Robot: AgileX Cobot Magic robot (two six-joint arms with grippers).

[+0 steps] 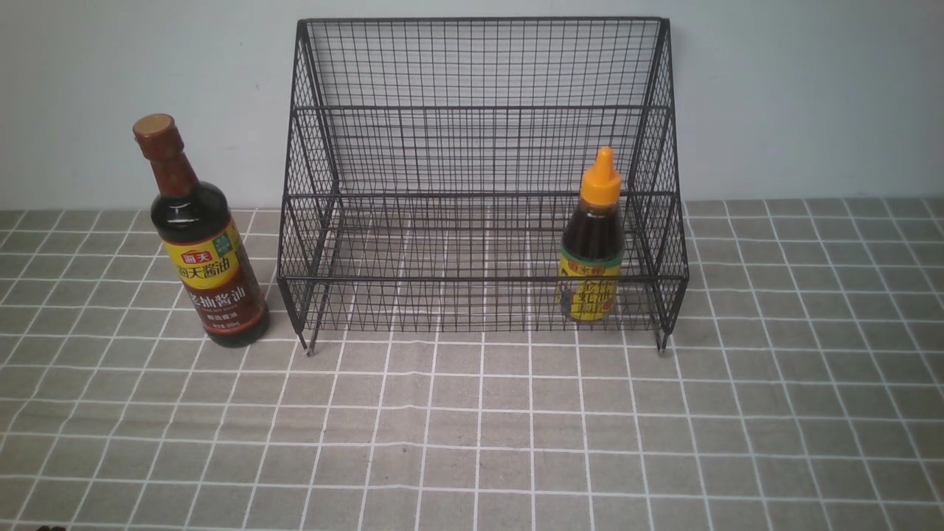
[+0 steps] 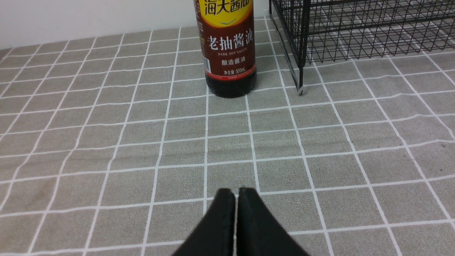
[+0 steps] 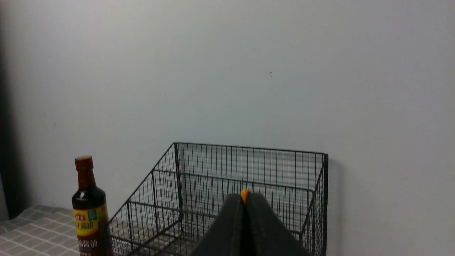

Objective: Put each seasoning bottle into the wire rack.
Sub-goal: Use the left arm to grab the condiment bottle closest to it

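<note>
The tall seasoning bottle (image 1: 210, 273) with its brown neck wrap stands upright on the cloth, just left of the wire rack (image 1: 479, 280). The short bottle (image 1: 591, 251) with the orange nozzle cap stands upright inside the rack, on the lower tier at its right end. Neither gripper shows in the front view. My left gripper (image 2: 236, 192) is shut and empty, low over the cloth, facing the tall bottle (image 2: 229, 53) and the rack's corner leg (image 2: 301, 53) from some distance. My right gripper (image 3: 244, 197) is shut and empty. Past its tips peeks the short bottle's orange cap (image 3: 244, 192), far off inside the rack (image 3: 249, 147).
A grey cloth with a white grid (image 1: 472, 442) covers the table. A pale wall (image 1: 811, 96) rises right behind the rack. The tall bottle (image 3: 89, 213) also appears in the right wrist view beside the rack's left side.
</note>
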